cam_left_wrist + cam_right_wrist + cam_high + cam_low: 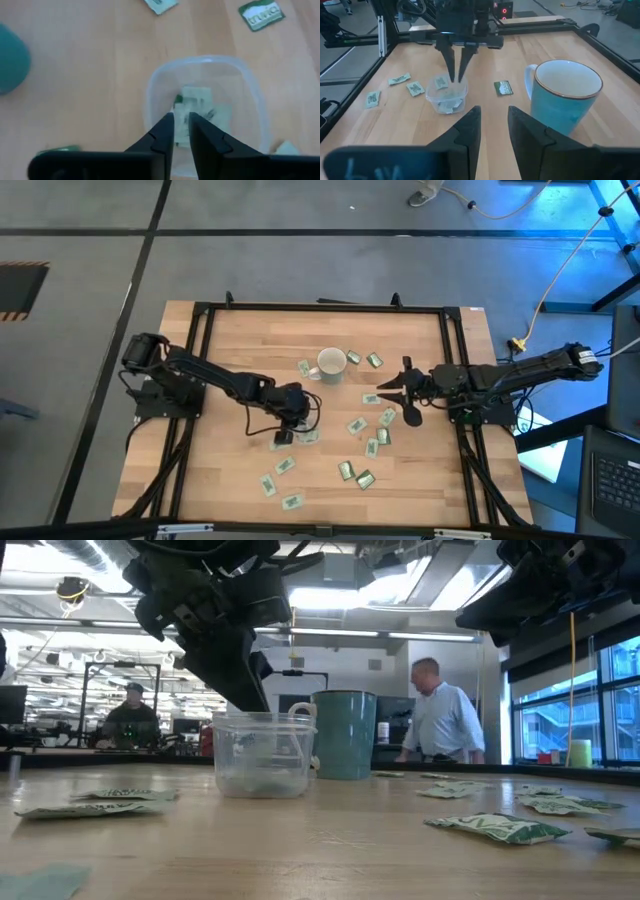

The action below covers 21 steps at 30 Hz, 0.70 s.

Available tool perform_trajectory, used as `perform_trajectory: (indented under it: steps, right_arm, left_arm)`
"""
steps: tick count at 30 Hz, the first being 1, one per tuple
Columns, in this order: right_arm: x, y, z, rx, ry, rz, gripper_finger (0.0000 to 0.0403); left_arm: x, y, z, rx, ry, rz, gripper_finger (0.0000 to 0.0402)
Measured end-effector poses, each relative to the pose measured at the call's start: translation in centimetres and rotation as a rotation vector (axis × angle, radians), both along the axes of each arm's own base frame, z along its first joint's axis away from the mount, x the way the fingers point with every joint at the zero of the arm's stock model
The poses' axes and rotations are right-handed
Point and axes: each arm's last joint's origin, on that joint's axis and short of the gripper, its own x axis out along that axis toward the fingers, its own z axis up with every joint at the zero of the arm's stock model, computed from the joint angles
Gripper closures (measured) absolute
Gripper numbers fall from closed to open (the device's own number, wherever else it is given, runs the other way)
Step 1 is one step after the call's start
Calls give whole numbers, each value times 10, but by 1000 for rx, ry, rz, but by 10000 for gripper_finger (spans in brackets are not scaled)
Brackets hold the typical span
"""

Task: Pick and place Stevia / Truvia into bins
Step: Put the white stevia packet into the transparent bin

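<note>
Left gripper (456, 75) hung over the clear cup (447, 99), fingers narrow and empty, sachets (200, 107) already inside; next needed another bench sachet (287, 466); right gripper (392, 393) waited open near the mug (331, 364).

From my remote station I record this as a robotics lab in an open industrial or office hall. The wooden table (330, 470) sits in a black metal frame (320, 307) on a grey floor with dark seams. Behind it, ceiling strip lights (340, 635), exposed ducting and large windows (560, 700). One person (440, 720) stands beyond the table; another (130, 715) sits at what appear to be monitors. A yellow cable (560, 270) trails across the floor.
</note>
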Motion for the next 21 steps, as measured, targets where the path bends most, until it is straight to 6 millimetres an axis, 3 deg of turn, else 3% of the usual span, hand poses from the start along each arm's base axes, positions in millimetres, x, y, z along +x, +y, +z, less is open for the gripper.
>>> perform_trajectory:
  steps: [7,14,21]
  right_arm:
    - [2,0,-3,-3,17,0,301]
    - [3,0,-4,-7,23,2,301]
    - [3,0,-4,-14,22,4,301]
  left_arm:
    - [-16,3,23,52,24,-7,328]
    - [-54,12,51,104,-46,75,337]
    - [-93,22,55,37,-232,144,338]
